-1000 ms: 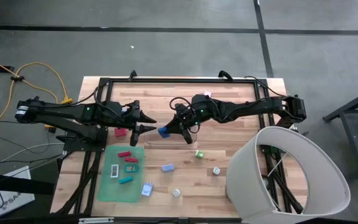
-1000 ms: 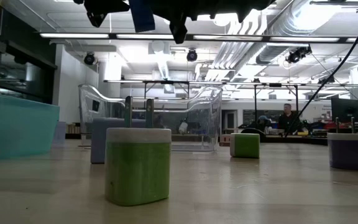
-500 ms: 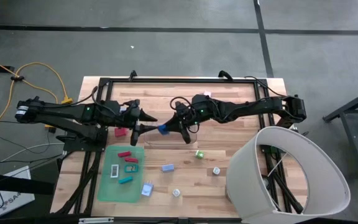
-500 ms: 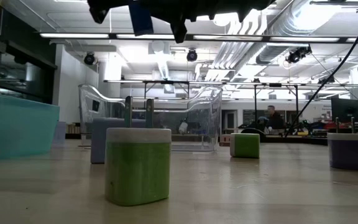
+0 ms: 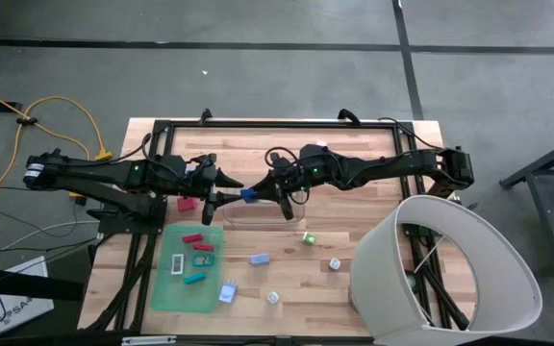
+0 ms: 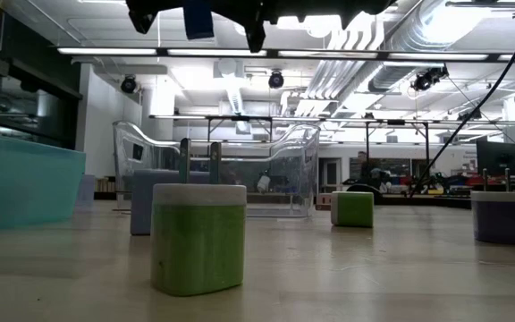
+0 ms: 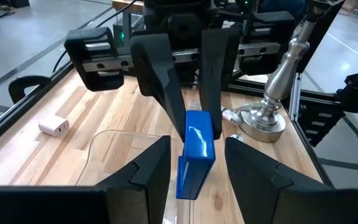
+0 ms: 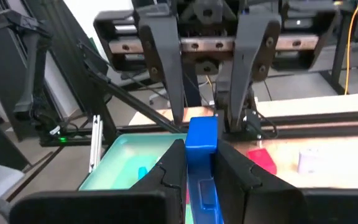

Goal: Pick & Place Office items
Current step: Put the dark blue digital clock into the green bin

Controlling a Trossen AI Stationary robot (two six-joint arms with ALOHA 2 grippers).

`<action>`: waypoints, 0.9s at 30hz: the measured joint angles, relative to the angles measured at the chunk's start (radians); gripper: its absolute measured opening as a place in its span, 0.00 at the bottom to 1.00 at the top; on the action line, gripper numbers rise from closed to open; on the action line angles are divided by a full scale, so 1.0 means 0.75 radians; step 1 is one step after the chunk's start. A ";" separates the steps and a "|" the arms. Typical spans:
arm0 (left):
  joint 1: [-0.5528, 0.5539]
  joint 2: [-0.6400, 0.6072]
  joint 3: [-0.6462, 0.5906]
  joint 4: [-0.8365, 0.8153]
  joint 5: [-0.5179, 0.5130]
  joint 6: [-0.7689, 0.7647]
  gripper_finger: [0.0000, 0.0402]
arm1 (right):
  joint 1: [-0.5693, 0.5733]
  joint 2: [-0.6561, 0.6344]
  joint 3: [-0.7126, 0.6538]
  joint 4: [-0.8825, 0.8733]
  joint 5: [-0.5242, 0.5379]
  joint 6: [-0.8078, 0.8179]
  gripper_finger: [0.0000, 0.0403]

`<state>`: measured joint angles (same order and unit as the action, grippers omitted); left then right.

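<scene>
I have the right gripper (image 5: 258, 195) clamped narrow on a blue block (image 5: 248, 195), held in the air above the clear bin (image 5: 258, 215) near the middle of the table (image 5: 343, 199). My left gripper (image 5: 227, 189) faces it from the left, its fingers (image 7: 148, 168) spread partway and standing either side of the block's free end; I cannot tell whether they touch it. The other office items lie nearer: red, teal and white pieces in the green bin (image 5: 166, 288), a red piece (image 5: 187, 204) just beyond the green bin, a blue piece (image 5: 259, 259) and a green block (image 5: 308, 237) on the bare wood.
</scene>
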<state>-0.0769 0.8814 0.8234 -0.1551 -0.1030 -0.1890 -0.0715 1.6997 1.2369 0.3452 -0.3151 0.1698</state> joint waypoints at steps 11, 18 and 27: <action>0.000 0.000 0.000 0.025 -0.001 -0.002 0.37 | 0.000 0.000 0.000 0.135 0.003 -0.024 0.11; 0.000 0.000 0.000 0.053 -0.001 0.011 0.36 | 0.000 0.000 0.000 0.129 0.003 -0.023 0.11; 0.000 0.000 0.000 0.054 0.027 0.012 0.27 | 0.000 0.000 0.000 0.123 0.003 -0.023 0.11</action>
<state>-0.0769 0.8816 0.8234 -0.1148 -0.0825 -0.1797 -0.0715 1.6997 1.2369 0.4374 -0.3126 0.1524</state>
